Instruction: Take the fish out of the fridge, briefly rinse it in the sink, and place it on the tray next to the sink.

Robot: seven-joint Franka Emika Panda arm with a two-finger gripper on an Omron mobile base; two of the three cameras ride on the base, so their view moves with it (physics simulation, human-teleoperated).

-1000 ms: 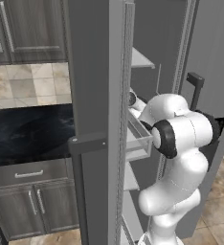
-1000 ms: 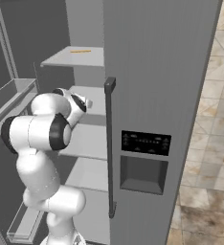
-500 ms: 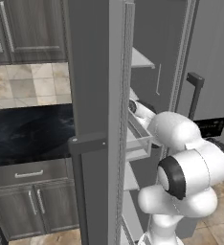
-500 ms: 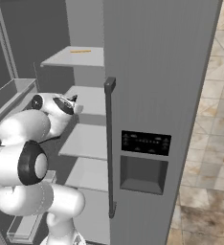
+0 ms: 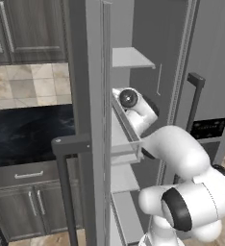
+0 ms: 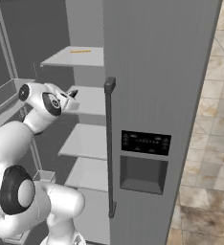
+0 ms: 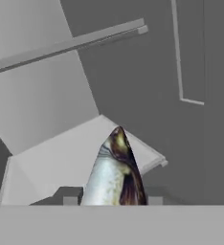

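- Fish [image 7: 115, 170]: silvery belly and dark back showing in the hand view, rising straight up between the two finger tips; the pointed end is reaching away from the hand, toward the fridge's back wall.
- Gripper [image 7: 113, 200]: nearly closed and pinching the fish from both sides; the grip appears to be sitting near one end of the body, with most of the length projecting forward.
- Fridge [image 6: 157, 86]: the landmark for this entry. One door is standing open at the left of the left base view; the other, with the bar handle and black dispenser panel, is staying shut in the right base view.
- Fridge shelves [image 6: 92, 98]: white, stacked inside the fridge; the arm's wrist is sitting level with the middle shelf, just inside the fridge opening.
- Small orange item [image 6: 80, 50]: lying on the fridge's top shelf, well above the wrist; too small to identify.
- Governing relation: the fish's long axis is running in line with the gripper's reach, pointing deeper into the fridge, over a shelf corner just below it. By my judgement, the coming move is calling for a straight draw backward out of the fridge, keeping the projecting end clear of that shelf edge and the open door's bins.
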